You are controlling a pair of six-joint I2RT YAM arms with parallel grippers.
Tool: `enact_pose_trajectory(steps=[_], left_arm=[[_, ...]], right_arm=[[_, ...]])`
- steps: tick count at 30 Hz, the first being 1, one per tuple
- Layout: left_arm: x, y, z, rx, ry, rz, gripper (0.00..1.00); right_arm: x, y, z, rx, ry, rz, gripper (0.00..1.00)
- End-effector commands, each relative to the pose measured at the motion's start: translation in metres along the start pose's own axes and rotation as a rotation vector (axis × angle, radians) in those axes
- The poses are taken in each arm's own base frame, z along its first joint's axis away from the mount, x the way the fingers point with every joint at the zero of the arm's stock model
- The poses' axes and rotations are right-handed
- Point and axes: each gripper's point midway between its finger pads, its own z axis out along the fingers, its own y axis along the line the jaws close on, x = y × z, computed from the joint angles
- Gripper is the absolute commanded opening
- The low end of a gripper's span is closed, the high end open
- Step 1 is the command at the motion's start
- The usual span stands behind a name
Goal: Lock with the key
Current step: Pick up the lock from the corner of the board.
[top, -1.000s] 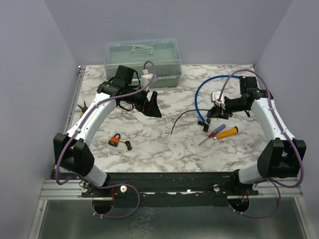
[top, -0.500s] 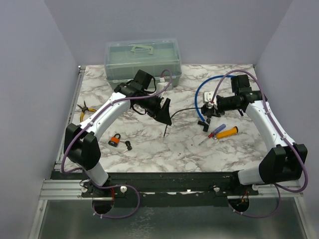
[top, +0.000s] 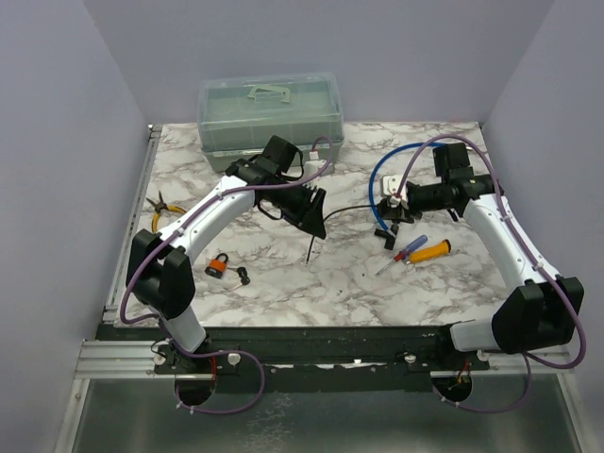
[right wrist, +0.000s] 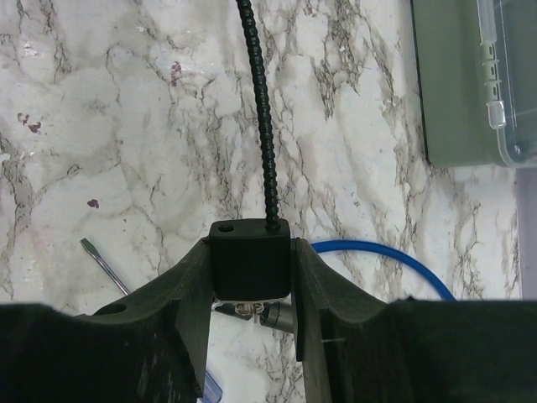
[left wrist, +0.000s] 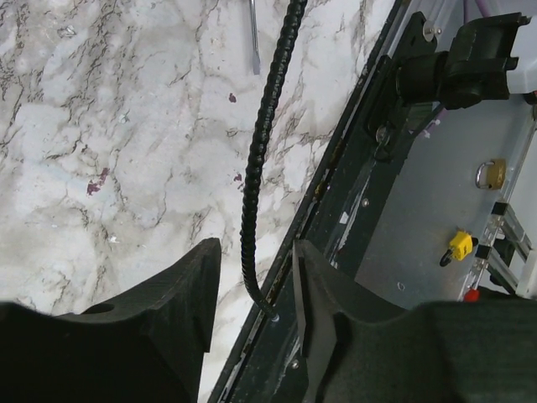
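Cable lock [top: 354, 208] is over the mid-tabletop [top: 283, 293], long axis 9–3 o'clock. Right end effector [right wrist: 250, 252] clamps its lock body [right wrist: 250, 262]. Left end effector [left wrist: 256, 250] is narrowly parted around the free end; cannot tell whether it grips.

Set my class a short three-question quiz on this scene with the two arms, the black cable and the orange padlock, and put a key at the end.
1. True or false: the right gripper is shut on the black block at the end of the black cable.
2. Where does the orange padlock lie? A. inside the box. B. on the table. C. between the right gripper's fingers.
3. What colour is the loop of cable lying on the table near the right gripper?

Key: 1 true; 2 B; 3 blue.
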Motion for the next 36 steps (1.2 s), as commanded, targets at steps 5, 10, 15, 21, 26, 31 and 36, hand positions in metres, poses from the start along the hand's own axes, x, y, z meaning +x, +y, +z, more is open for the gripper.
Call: enact_pose_trajectory(steps=[5,10,15,21,26,31,36], left_arm=[[0.005,0.003,-0.001,-0.037,0.002,0.017,0.33],[0.005,0.011,-0.001,-0.076,0.003,0.021,0.02],[-0.006,0.007,-0.013,-0.109,-0.042,0.122,0.0],[-0.018,-0.006,-0.036,-0.113,-0.103,0.215,0.0],[-0.037,-0.015,-0.065,-0.135,-0.184,0.326,0.0],[-0.044,-0.023,-0.094,-0.199,-0.236,0.544,0.0],[-0.046,-0.041,-0.108,-0.187,-0.274,0.774,0.0]], right_arm=[[-0.004,0.002,0.0,0.016,0.007,-0.04,0.27],[-0.009,0.004,0.001,0.013,-0.014,-0.034,0.29],[-0.014,0.011,0.003,0.002,-0.052,0.014,0.47],[-0.024,0.016,0.004,-0.013,-0.103,0.075,0.74],[-0.033,0.012,0.003,-0.006,-0.136,0.139,0.82],[-0.042,0.009,0.005,-0.012,-0.184,0.22,0.82],[-0.04,0.006,0.01,-0.015,-0.203,0.264,0.78]])
